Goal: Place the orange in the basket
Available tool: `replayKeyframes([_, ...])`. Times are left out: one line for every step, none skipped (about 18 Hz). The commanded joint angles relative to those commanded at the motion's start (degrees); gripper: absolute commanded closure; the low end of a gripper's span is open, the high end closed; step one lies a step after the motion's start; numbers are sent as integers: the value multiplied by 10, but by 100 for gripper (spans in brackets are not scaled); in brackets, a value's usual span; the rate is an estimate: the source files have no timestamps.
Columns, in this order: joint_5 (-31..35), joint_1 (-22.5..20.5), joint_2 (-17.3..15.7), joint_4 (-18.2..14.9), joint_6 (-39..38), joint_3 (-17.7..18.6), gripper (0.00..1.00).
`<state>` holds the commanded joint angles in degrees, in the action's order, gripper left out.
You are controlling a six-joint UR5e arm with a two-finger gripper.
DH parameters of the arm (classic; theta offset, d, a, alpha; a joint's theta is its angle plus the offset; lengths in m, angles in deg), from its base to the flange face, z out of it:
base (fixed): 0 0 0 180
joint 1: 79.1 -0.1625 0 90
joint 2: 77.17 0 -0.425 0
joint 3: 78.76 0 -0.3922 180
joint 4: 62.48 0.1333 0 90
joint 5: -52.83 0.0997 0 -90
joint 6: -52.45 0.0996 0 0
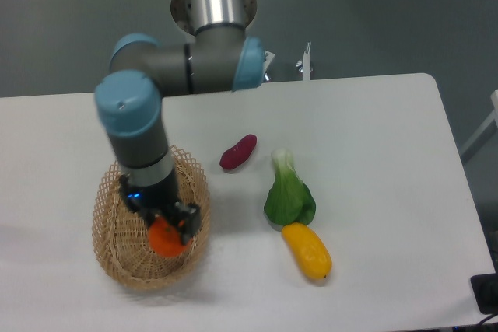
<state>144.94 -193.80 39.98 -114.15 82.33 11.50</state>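
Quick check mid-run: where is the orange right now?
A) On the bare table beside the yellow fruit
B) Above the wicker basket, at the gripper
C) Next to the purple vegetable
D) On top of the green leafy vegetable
B: the orange is held above the basket, right at the gripper, well left of the other produce.

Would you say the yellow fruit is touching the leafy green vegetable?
Touching: the camera view shows the yellow fruit's upper end meeting the green vegetable's lower edge, no gap.

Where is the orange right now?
The orange is held above the basket at the table's front-left, between the claw fingers.
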Motion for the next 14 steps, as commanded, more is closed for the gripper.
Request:
replayKeyframes([0, 3, 4, 0, 0, 1, 33])
replayKeyframes([-1, 4, 9, 2, 1, 4, 33])
replayKeyframes([0, 7, 13, 3, 2, 6, 33])
replayKeyframes([-1, 7, 13, 3, 2, 6, 33])
replayKeyframes([-2, 7, 14, 3, 2, 6, 33])
replayKeyframes([-1, 8, 16, 3, 1, 7, 33])
replayKeyframes([-1, 8, 17, 3, 1, 9, 33])
replayKeyframes([-2, 8, 17, 3, 1, 12, 33])
replayKeyframes([-2, 8, 18, 3, 1, 12, 33])
replayKeyframes([-2, 8, 21, 3, 1, 13, 32])
replayKeyframes([-2, 8, 22, 3, 1, 13, 31])
replayKeyframes([-2, 8, 23, 3, 1, 12, 30])
replayKeyframes([-2, 9, 26, 4, 1, 13, 28])
replayKeyframes([0, 8, 28, 5, 2, 13, 28])
